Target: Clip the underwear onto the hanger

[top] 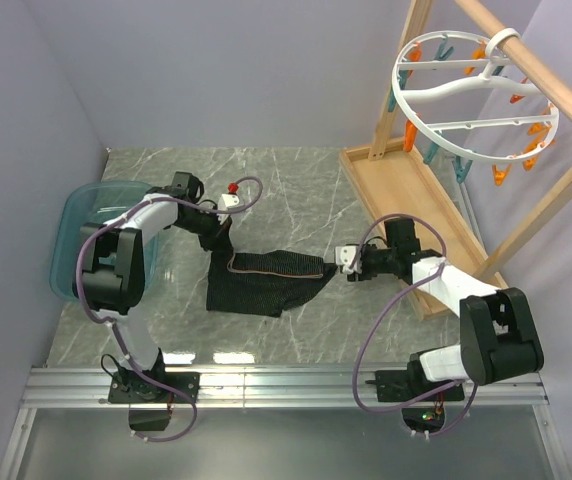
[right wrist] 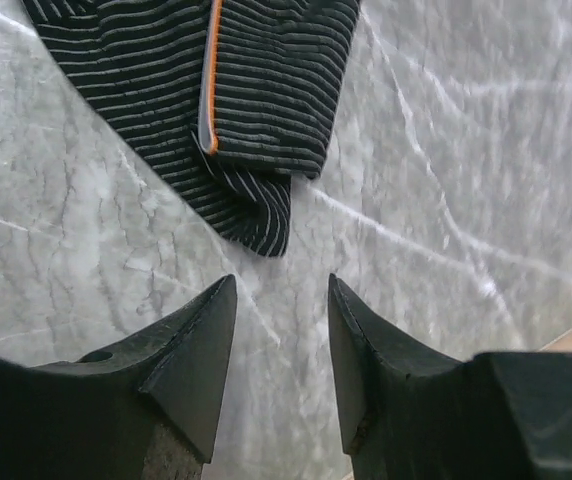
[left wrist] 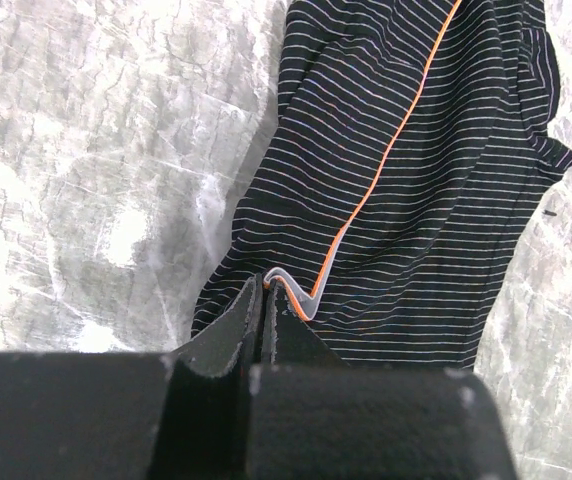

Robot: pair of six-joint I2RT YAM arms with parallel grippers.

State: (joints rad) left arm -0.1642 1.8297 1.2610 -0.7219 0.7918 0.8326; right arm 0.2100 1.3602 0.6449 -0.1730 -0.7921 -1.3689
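Observation:
The underwear (top: 261,280) is black with thin white stripes and an orange-edged waistband; it lies spread on the marble table. My left gripper (top: 220,247) is shut on its waistband corner at the left end; the left wrist view shows the pinched waistband (left wrist: 291,290) between the closed fingers. My right gripper (top: 338,264) is open and empty, just off the garment's right end; the right wrist view shows the fabric's corner (right wrist: 266,225) a little ahead of the parted fingers. The hanger (top: 471,100), a white ring with orange and teal clothespins, hangs at the top right.
A wooden frame rack (top: 436,190) with a flat base stands at the right and carries the ring on its top bar. A teal plastic bin (top: 71,240) sits at the left edge, beside the left arm.

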